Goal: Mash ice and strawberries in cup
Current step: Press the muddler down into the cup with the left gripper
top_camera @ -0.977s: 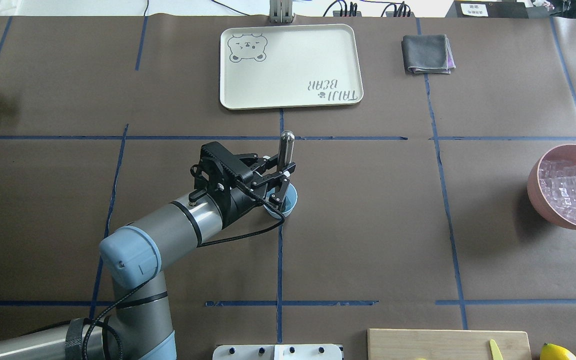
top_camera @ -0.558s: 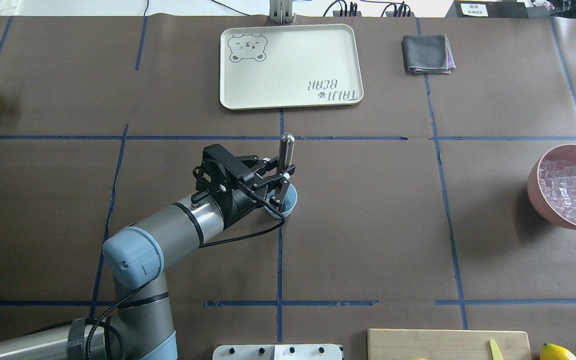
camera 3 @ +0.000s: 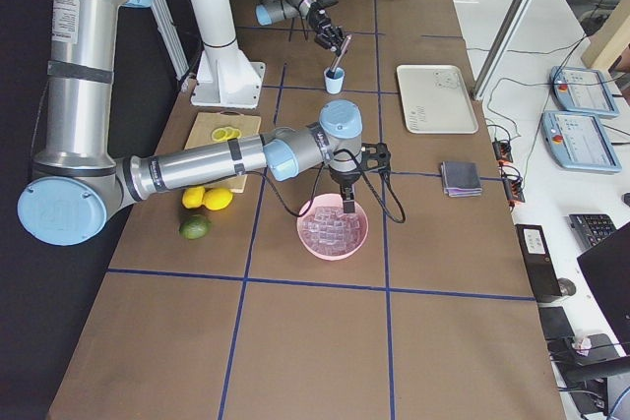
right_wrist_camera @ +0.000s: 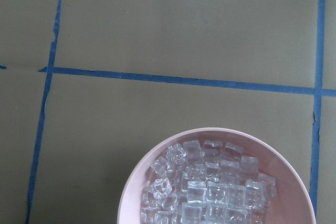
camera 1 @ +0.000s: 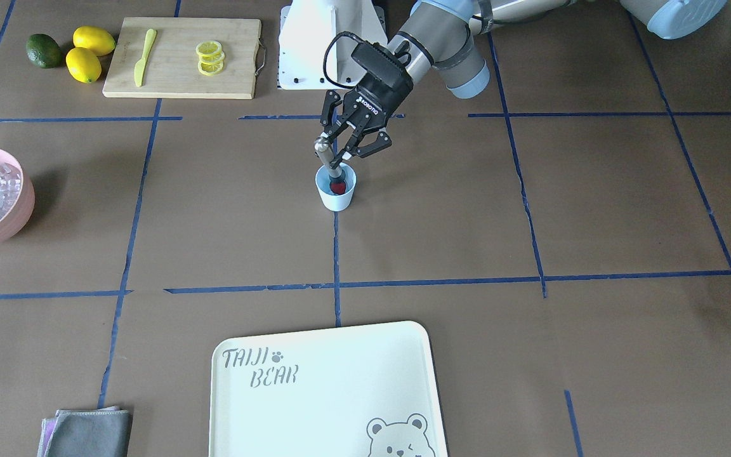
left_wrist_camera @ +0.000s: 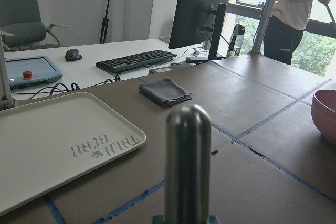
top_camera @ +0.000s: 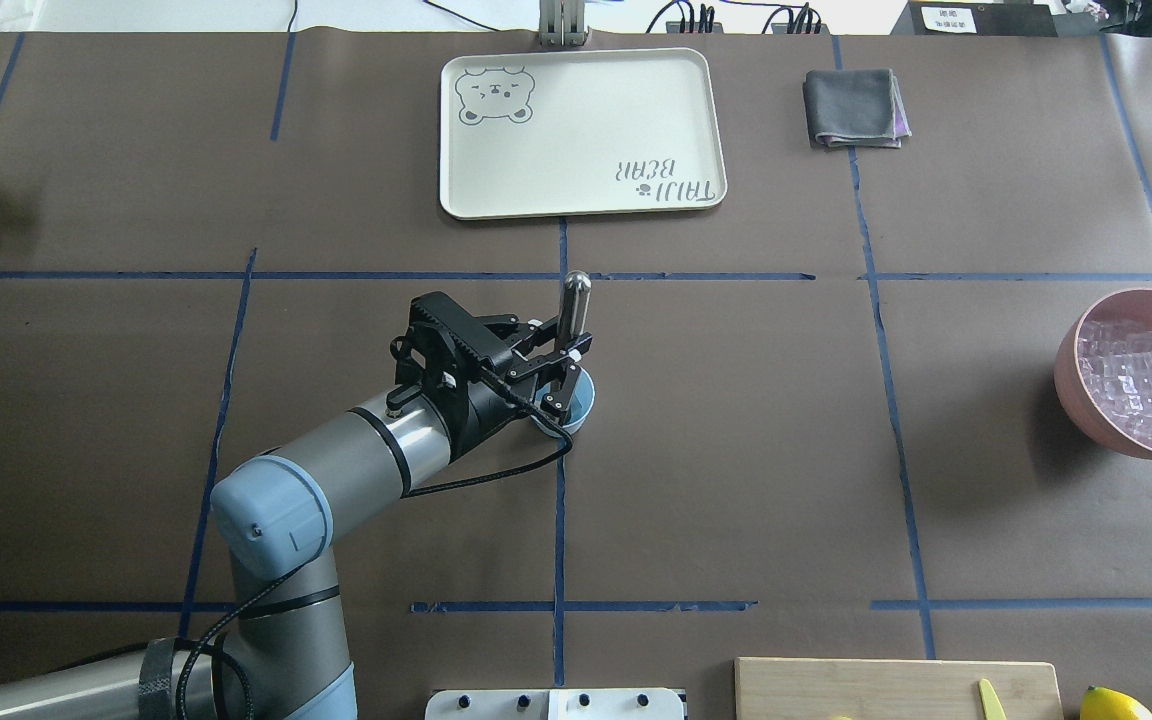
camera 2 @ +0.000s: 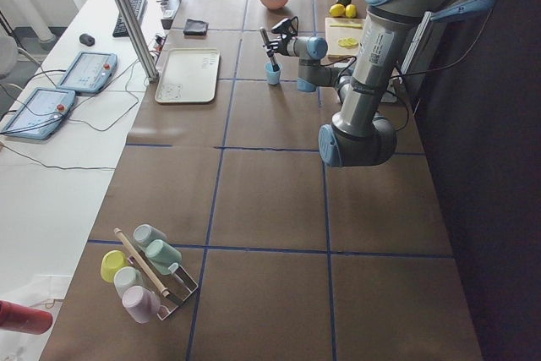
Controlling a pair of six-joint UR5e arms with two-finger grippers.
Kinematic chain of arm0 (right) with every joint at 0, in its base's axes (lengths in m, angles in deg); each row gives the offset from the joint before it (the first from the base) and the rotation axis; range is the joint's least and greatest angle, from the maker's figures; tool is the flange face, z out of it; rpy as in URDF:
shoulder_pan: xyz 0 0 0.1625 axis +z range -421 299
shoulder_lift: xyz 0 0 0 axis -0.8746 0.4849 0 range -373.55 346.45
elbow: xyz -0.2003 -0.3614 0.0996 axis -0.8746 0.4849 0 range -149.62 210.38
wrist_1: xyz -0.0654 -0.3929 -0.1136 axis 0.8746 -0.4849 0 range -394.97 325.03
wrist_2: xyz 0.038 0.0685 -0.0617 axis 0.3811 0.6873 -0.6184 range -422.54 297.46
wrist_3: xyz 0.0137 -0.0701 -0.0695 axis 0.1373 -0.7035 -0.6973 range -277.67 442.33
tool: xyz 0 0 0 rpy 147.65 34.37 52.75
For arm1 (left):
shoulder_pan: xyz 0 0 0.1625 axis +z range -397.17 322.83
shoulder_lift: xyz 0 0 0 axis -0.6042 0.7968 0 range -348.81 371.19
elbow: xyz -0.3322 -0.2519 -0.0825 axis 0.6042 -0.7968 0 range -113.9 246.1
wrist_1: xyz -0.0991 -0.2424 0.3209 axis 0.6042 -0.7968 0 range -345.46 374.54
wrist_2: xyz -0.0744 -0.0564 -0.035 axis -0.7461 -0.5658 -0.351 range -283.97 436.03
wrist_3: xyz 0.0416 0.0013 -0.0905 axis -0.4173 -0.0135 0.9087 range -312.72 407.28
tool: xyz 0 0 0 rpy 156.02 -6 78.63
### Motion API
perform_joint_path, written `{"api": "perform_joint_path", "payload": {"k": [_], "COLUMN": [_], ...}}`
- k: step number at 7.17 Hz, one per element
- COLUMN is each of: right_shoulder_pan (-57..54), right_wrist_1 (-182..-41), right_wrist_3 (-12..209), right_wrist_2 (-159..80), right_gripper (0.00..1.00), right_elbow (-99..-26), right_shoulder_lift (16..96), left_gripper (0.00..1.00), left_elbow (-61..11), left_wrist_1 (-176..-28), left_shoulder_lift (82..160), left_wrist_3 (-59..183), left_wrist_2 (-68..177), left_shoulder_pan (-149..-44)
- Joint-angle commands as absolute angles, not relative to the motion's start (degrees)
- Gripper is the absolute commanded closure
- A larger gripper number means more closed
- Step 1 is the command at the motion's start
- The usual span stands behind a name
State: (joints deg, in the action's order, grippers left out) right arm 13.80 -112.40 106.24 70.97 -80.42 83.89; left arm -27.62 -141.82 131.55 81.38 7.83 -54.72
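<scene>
Nearest the robot's base, toward the right: a cutting board (camera 1: pixel 181 57) with a yellow knife (camera 1: pixel 143 56) and lemon slices (camera 1: pixel 209 57), two whole lemons (camera 1: pixel 83 65) just beside it. Farther out, at the middle of the table: the left gripper (camera 1: pixel 335 151), fingers (top_camera: pixel 563 385) pinching a metal pestle (top_camera: pixel 573 305) high on its shaft. Directly below that grip, the pale-blue cup (camera 1: pixel 336 198), upright on a blue tape line (top_camera: pixel 559 520), with the red strawberry (camera 1: pixel 338 188) inside and the pestle's lower end down at it; hard to tell whether touching. No ice to be made out in the cup, much of its inside hidden by the gripper. Long axis of the pestle tilted, rounded top leaning toward the far side, working end pointing down and back into the cup. By judgement, then, a press along that slant rather than straight down, with some risk of tipping the cup. Off at the right edge, well apart from the cup: a pink bowl (top_camera: pixel 1066 380) heaped with ice (right_wrist_camera: pixel 210 192), the right gripper (camera 3: pixel 346 206) hanging over it; spread wide open. Plainly the left arm the nearer one to the berry. Farthest out: a cream tray (top_camera: pixel 586 130) and, to its right, a folded grey cloth (top_camera: pixel 854 108).
</scene>
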Motion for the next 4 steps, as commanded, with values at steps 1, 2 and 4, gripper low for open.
{"api": "perform_joint_path", "payload": {"k": [1,2,4], "right_shoulder_pan": [13.89,13.89,13.98], "right_wrist_1": [-112.40,-112.40,-112.40], "right_wrist_3": [106.24,106.24,106.24], "right_wrist_2": [70.97,70.97,70.97], "right_gripper": [0.00,0.00,0.00], "right_elbow": [-80.54,-80.45,-80.54], "right_shoulder_lift": [83.92,83.92,84.45], "left_gripper": [0.99,1.00,1.00], "left_elbow": [-28.55,-30.91,-32.95], "left_wrist_1": [-141.56,-140.86,-138.49], "left_shoulder_lift": [132.73,133.61,133.53], "left_wrist_3": [78.51,76.83,76.98], "left_wrist_2": [7.48,7.22,6.78], "left_shoulder_pan": [-54.66,-54.84,-57.02]}}
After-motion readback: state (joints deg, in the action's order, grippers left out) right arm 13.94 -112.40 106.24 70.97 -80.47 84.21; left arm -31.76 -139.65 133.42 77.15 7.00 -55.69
